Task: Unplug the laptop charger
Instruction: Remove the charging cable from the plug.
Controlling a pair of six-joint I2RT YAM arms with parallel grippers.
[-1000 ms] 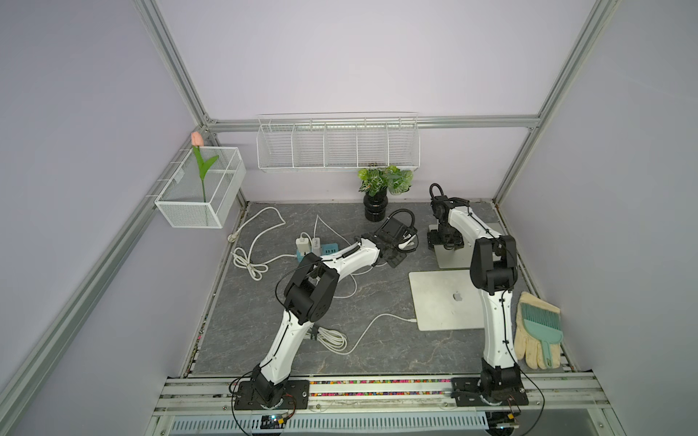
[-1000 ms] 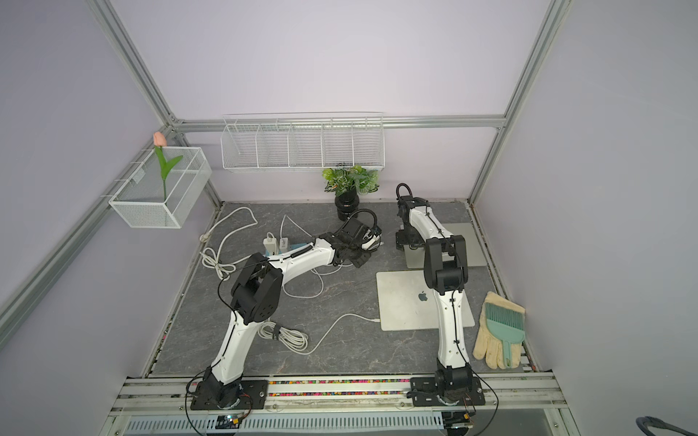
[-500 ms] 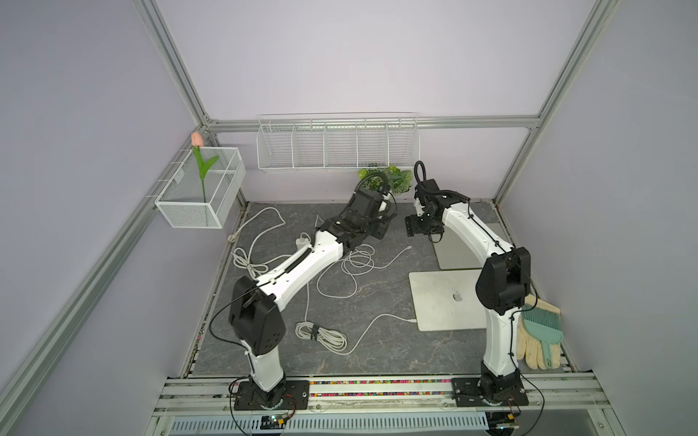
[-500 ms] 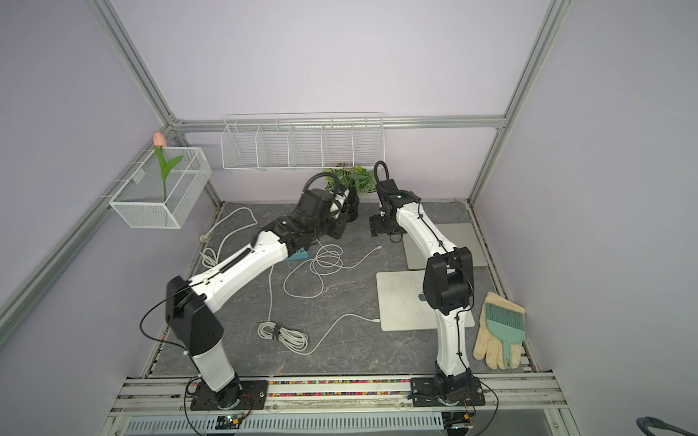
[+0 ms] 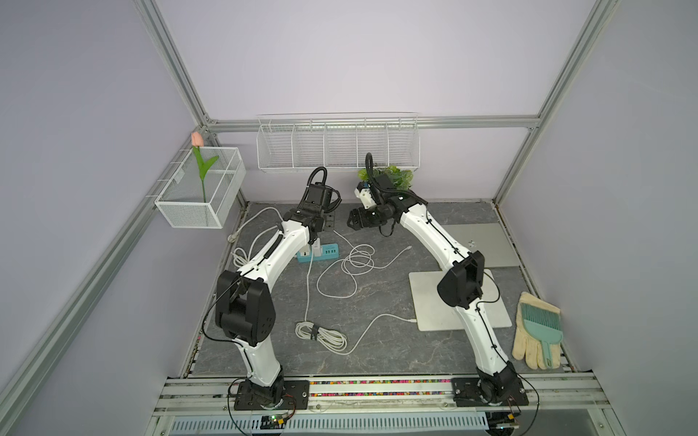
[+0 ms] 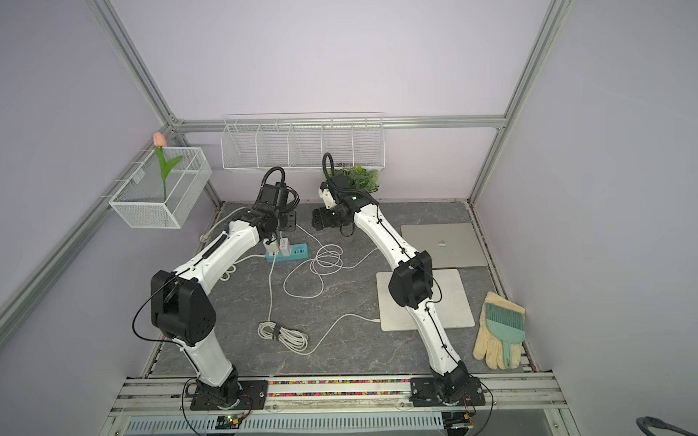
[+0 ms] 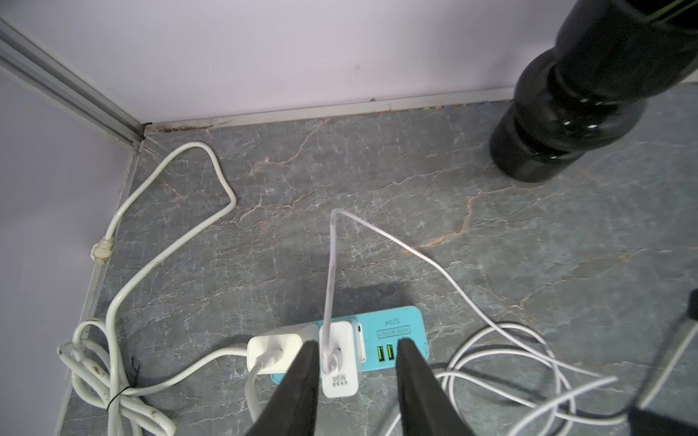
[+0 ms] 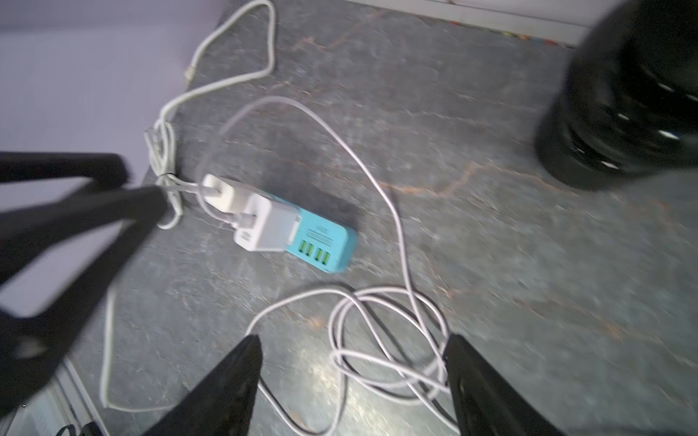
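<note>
A teal brush (image 5: 541, 321) lies on a glove (image 5: 525, 349).

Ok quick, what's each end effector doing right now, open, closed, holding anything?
Left end effector: open, fingers in the air well above the white charger, not gripping it.
Right end effector: open, holding nothing.

Soft, even overhead light is filling both top views, casting only faint shadows on the grey surface (image 5: 377, 358). The right wrist view is smearing with motion blur and catching a pale glare patch, while the left wrist view is looking sharp.
</note>
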